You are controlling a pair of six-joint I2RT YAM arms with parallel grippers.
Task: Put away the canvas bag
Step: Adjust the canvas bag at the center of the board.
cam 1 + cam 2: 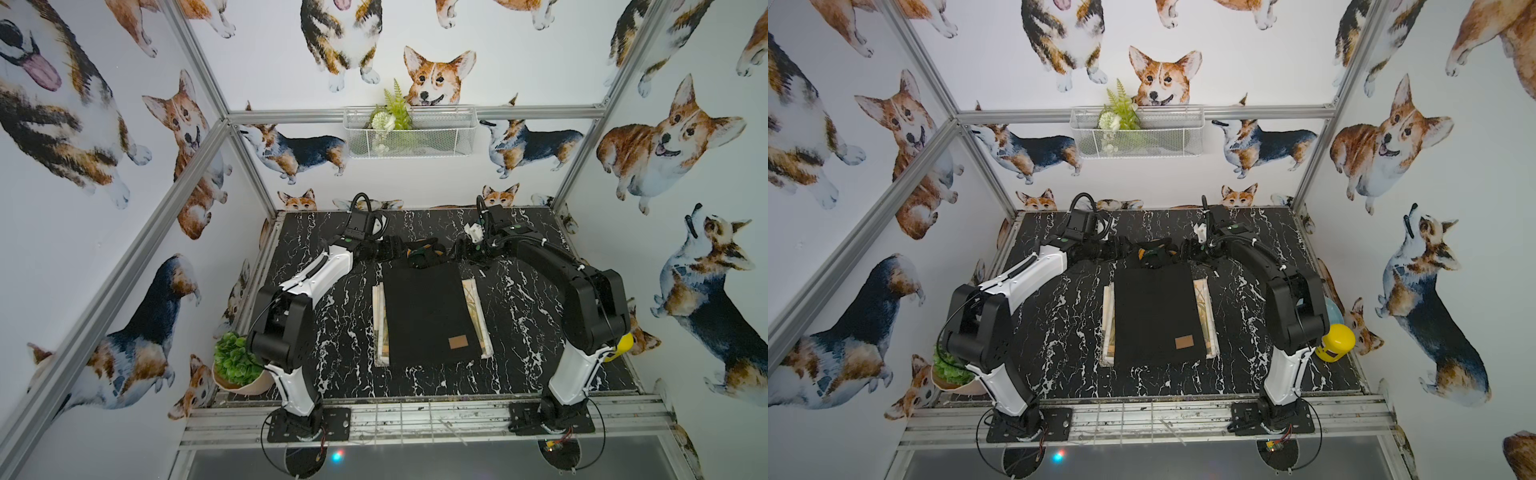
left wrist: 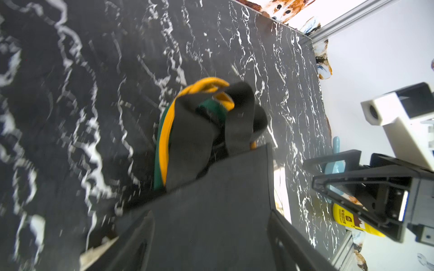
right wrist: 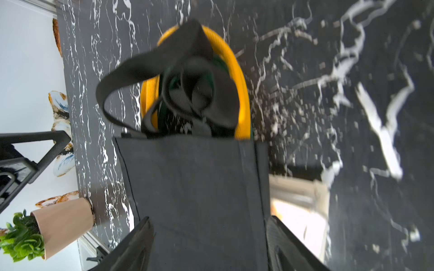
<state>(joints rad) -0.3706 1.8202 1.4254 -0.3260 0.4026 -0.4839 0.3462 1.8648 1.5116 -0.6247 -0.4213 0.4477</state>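
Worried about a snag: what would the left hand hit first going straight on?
Probably the canvas bag, lying between its open fingers, then its bunched straps; depth unclear.

Bright, diffuse and even in both top views, with corgi-printed white walls (image 1: 266, 62) and only faint soft shadows on the dark table (image 1: 332, 340). Strong wide-angle stretch toward the edges, frame posts (image 1: 195, 54) splayed. Small coloured glint on the glossy panel (image 1: 415, 463) in front. Heavy motion smear in both wrist views: marble veins streaked, bag (image 3: 195, 187) soft, pale paper (image 3: 298, 223) blown out to white
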